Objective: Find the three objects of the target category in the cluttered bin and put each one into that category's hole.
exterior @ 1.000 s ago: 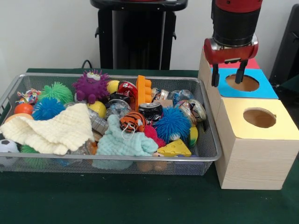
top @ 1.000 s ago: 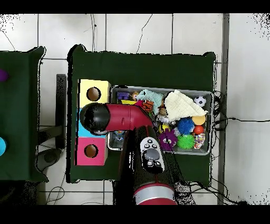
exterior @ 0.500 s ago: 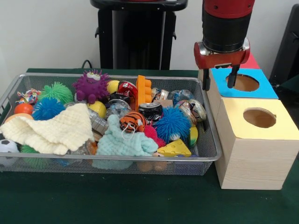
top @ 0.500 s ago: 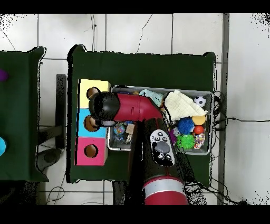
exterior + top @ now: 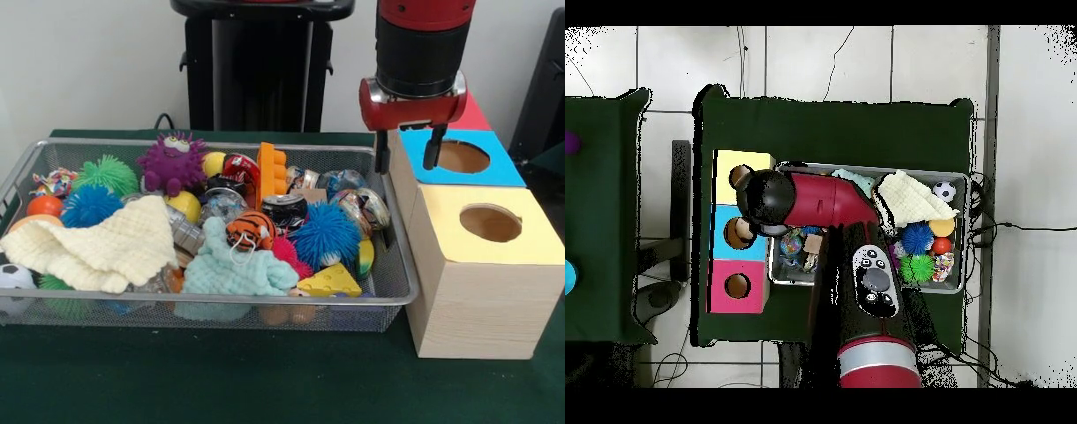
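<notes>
While the gripper (image 5: pixel 408 150) hangs above the gap between bin and boxes, its two dark fingers (image 5: pixel 381 152) point down, spread apart, nothing between them. Below sits the wire mesh bin (image 5: pixel 399 291), packed full: a purple fuzzy monster (image 5: pixel 171 162), spiky balls in green (image 5: pixel 106 172) and blue (image 5: pixel 325 235), a cream knitted cloth (image 5: pixel 99 244), a mint cloth (image 5: pixel 237 272), a cheese wedge toy (image 5: pixel 330 281), an orange block (image 5: pixel 269 172) standing upright. Just beside the bin stands the row of wooden boxes, each with a round hole on top: the yellow-topped box (image 5: pixel 512 256) nearest the camera, the blue-topped box (image 5: pixel 499 170) behind it, a red-topped box (image 5: pixel 475 117) mostly hidden behind the arm. Everything rests on a dark green tablecloth (image 5: pixel 221 380). From overhead, that cloth covers a table on a pale tiled floor (image 5: pixel 855 60) with cables (image 5: pixel 1005 228) trailing across it, and a second green-covered table (image 5: pixel 600 210) stands off to one side. Which bin items belong to the target category, I cannot tell.
</notes>
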You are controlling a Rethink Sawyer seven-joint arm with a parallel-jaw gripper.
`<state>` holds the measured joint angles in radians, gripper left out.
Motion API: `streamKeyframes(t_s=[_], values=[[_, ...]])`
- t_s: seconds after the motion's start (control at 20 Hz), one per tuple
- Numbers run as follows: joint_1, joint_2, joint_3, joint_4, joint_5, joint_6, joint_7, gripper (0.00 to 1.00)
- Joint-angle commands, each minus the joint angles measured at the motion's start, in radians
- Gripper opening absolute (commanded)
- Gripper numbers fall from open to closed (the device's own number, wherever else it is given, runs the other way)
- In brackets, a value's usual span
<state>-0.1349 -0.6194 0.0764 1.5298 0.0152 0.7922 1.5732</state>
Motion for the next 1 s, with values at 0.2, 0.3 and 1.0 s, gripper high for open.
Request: streamKeyframes(t_s=[0.2,0.3,1.0], values=[[0.071,0.061,-0.151,-0.116,-0.056,0.013,0.282,1.0],[0.071,0.067,-0.162,-0.119,-0.051,-0.015,0.267,1.0],[-0.098,0.14,-0.077,-0.222,-0.058,-0.014,0.019,1.0]])
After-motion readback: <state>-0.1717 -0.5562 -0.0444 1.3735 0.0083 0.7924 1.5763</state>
